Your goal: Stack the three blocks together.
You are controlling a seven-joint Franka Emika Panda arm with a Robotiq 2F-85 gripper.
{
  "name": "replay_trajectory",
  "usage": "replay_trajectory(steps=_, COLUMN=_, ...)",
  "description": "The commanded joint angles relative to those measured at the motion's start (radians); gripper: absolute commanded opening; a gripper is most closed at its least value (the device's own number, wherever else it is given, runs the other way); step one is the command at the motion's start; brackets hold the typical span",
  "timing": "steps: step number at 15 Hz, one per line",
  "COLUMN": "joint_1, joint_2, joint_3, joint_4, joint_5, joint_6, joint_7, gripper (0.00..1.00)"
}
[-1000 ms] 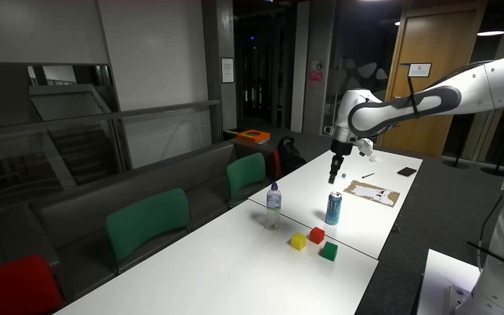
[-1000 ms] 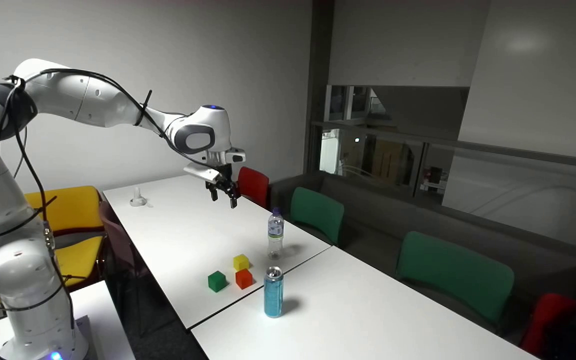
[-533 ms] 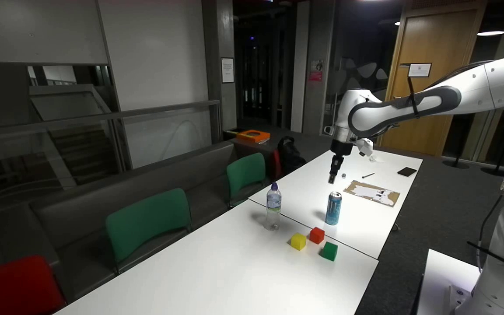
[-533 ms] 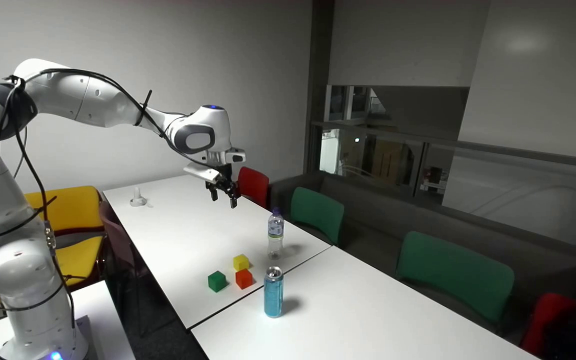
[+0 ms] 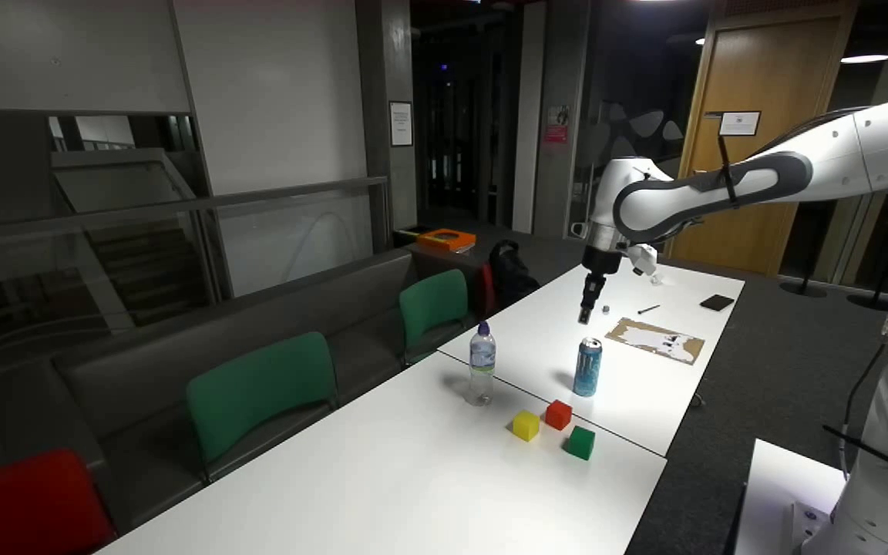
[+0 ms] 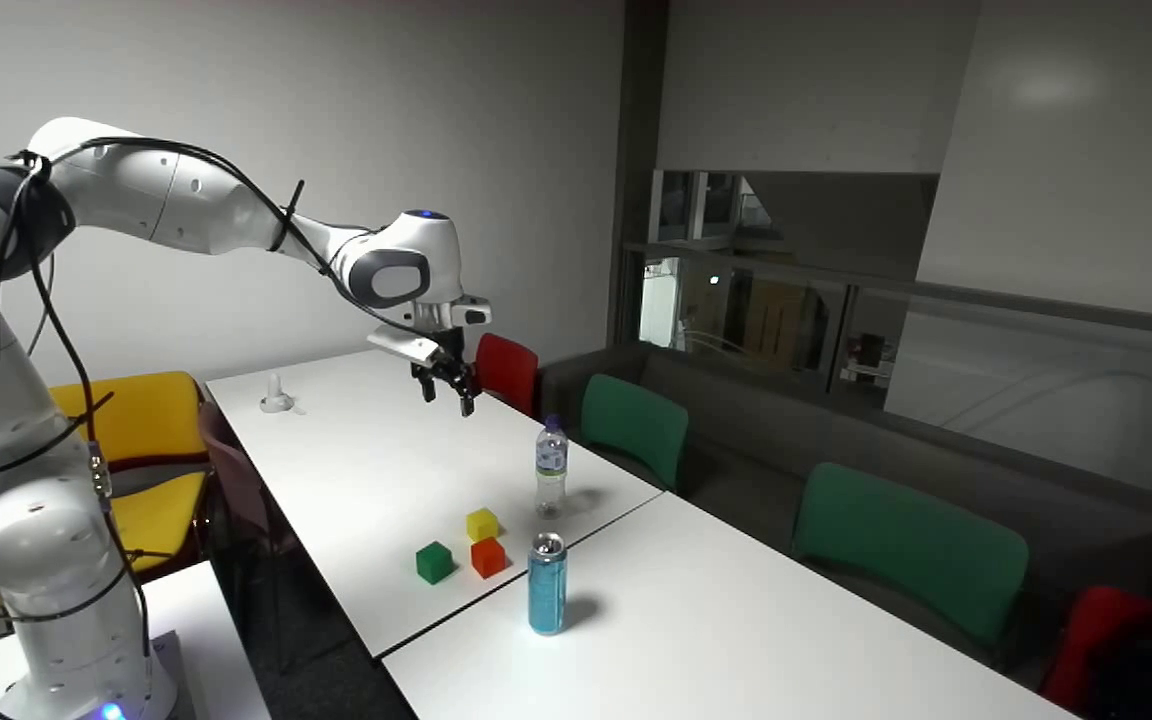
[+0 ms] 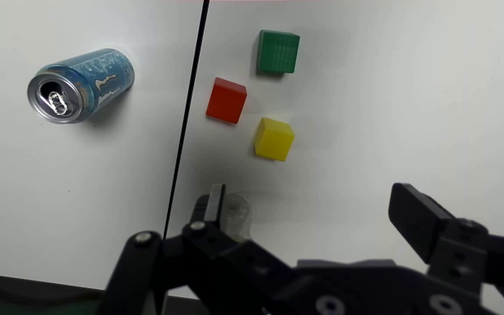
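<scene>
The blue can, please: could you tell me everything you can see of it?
The blue can looks metallic, with pale markings on its side, a silver top, a pull tab and a dark open mouth. It stands upright on the white table, across the dark seam from the red block, touching nothing else.

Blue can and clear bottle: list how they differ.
The blue can has opaque sides; the bottle is clear with a label. The can's drinking hole is open; the bottle wears a purplish cap. The can stands across the table seam from the red block; the bottle stands on that block's side. Both stand upright.
</scene>
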Motion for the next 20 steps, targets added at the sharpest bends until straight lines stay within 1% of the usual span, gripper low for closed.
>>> replay_trajectory(steps=1, joint_1=-0.011, joint_2=0.023, joint_3=0.011, joint_4=0.014, joint_5=0.046, joint_6=0.024, joint_7=-0.01, gripper=1.0)
replay_trajectory(steps=3, joint_1=-0.013, joint_2=0.037, joint_3=0.007, joint_4=0.013, joint_5=0.086, joint_6=0.054, joint_7=-0.013, gripper=1.0)
replay_trajectory(steps=5, joint_1=-0.013, joint_2=0.051, joint_3=0.001, joint_4=0.005, joint_5=0.129, joint_6=0.091, joint_7=-0.048, gripper=1.0)
replay_trajectory(steps=7, joint_1=-0.018, joint_2=0.093, joint_3=-0.001, joint_4=0.017, joint_5=0.157, joint_6=0.115, joint_7=-0.068, gripper=1.0)
replay_trajectory(steps=9, joint_1=-0.028, joint_2=0.152, joint_3=0.001, joint_4=0.048, joint_5=0.152, joint_6=0.111, joint_7=-0.066, gripper=1.0)
replay_trajectory(steps=16, joint_1=-0.094, joint_2=0.39, joint_3=0.019, joint_4=0.256, joint_5=0.105, joint_6=-0.005, joint_7=-0.043, gripper=1.0)
replay_trajectory(steps=20, joint_1=-0.112, joint_2=0.501, joint_3=0.033, joint_4=0.376, joint_5=0.084, joint_6=-0.059, joint_7=-0.002, gripper=1.0)
